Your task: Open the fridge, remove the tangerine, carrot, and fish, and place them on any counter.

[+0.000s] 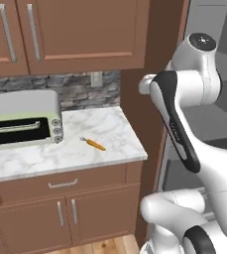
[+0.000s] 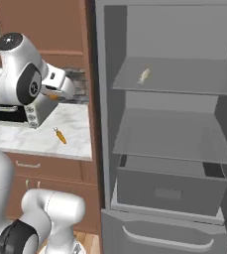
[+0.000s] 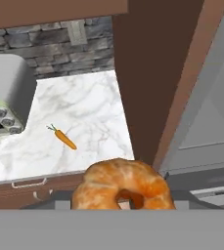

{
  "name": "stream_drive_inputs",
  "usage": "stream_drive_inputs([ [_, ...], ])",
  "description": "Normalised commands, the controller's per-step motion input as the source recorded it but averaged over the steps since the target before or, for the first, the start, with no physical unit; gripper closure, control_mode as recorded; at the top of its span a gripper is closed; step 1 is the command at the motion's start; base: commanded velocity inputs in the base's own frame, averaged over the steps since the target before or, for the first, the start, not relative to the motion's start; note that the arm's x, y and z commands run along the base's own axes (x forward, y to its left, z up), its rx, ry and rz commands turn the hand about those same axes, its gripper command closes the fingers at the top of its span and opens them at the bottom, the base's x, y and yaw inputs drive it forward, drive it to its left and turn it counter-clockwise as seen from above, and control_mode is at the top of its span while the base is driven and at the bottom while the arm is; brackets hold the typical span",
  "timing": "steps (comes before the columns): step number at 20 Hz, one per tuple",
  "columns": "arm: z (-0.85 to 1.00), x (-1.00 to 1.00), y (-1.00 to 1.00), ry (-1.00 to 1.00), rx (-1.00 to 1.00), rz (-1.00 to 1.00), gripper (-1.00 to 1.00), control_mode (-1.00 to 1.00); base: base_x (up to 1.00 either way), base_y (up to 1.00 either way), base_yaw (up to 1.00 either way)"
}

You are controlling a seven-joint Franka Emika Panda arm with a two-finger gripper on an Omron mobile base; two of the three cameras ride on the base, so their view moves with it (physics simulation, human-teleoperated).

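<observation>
Tangerine (image 3: 122,185) sits closest to the hand camera, big and orange at the bottom of the hand view, clamped in the pincer (image 3: 123,202). Finger tips are hidden behind the fruit. In the right base view the pincer end is mostly covered by the arm, with just a bit of orange showing at it.

Landmark: the carrot (image 1: 95,144). It lies flat on the white marble counter (image 1: 45,158), green top pointing toward the toaster oven (image 1: 25,119), well apart from it. The held tangerine hangs on the near side of the carrot, over the counter's front edge, not touching the marble.

Toaster oven stands left of the carrot, against the stone backsplash (image 1: 80,89). Brown wooden upper cabinets (image 1: 70,30) hang above and behind the carrot. A drawer (image 1: 63,183) and cabinet doors sit below the counter front.

Right of the carrot, past a brown side panel (image 2: 92,99), the fridge (image 2: 164,124) stands open. The fish (image 2: 144,75) lies on the top shelf (image 2: 184,79), far right of and higher than the carrot. The shelf below it is bare; a grey drawer (image 2: 169,186) sits under that.
</observation>
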Motion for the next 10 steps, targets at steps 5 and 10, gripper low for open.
stream_drive_inputs([
  [5, 0.00, 0.00, 0.00, 0.00, 0.00, 0.00, 1.00, 1.00, 0.17, 0.63, 0.00],
  [10, 0.00, 0.00, 0.00, 0.00, 0.00, 0.00, 1.00, 1.00, 0.56, 0.50, 0.00],
])
